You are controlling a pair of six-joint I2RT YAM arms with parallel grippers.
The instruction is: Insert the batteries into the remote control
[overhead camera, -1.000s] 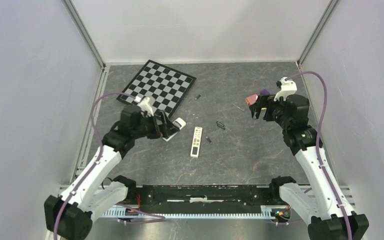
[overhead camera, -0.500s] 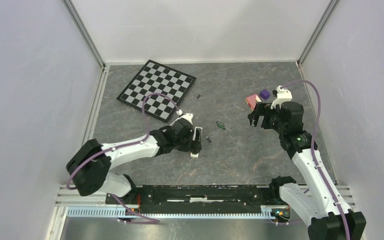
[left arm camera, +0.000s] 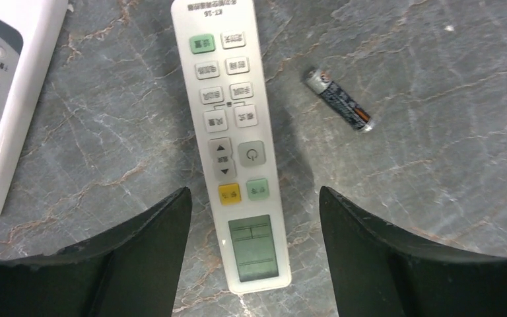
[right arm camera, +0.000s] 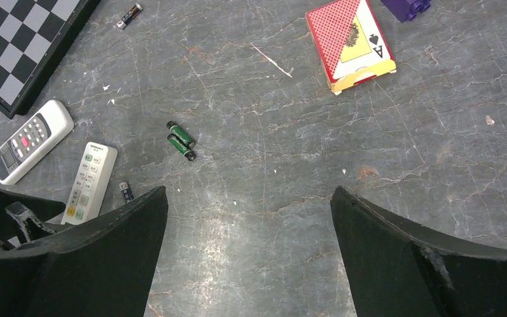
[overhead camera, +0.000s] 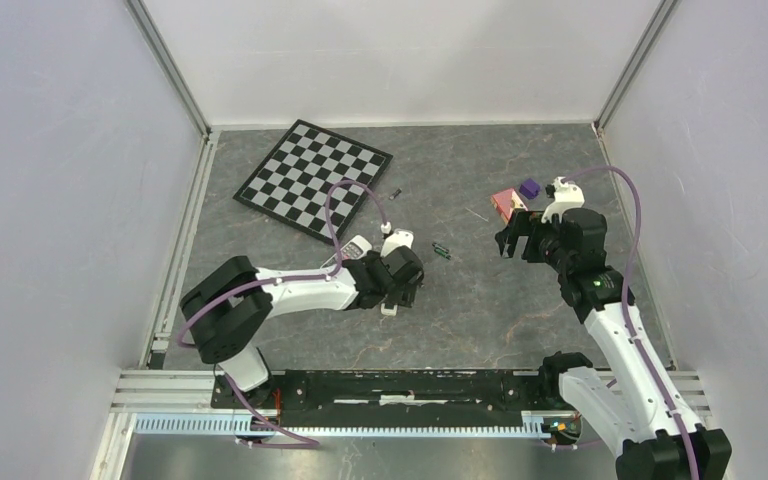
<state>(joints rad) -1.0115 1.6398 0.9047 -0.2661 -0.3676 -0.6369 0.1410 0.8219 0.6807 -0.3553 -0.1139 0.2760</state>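
My left pincer (left arm camera: 254, 198) stood open astride the display end of the slim remote (left arm camera: 228, 132), both fingers clear of its sides. The remote lay buttons up on the tabletop (left arm camera: 436, 165), so I judged its battery door faced down. One battery (left arm camera: 338, 100) lay just beside it. A green pair (right arm camera: 181, 140) lay farther off, and a fourth battery (right arm camera: 129, 14) sat by the chessboard (right arm camera: 13, 39). My right pincer (right arm camera: 249, 191) hung open and empty above the tabletop.

My worries were these. An off-centre close could skid the remote into the loose battery and send it rolling. A thin edge grip could slip when I flipped it. The second remote (right arm camera: 32, 140) lay near enough to get bumped.
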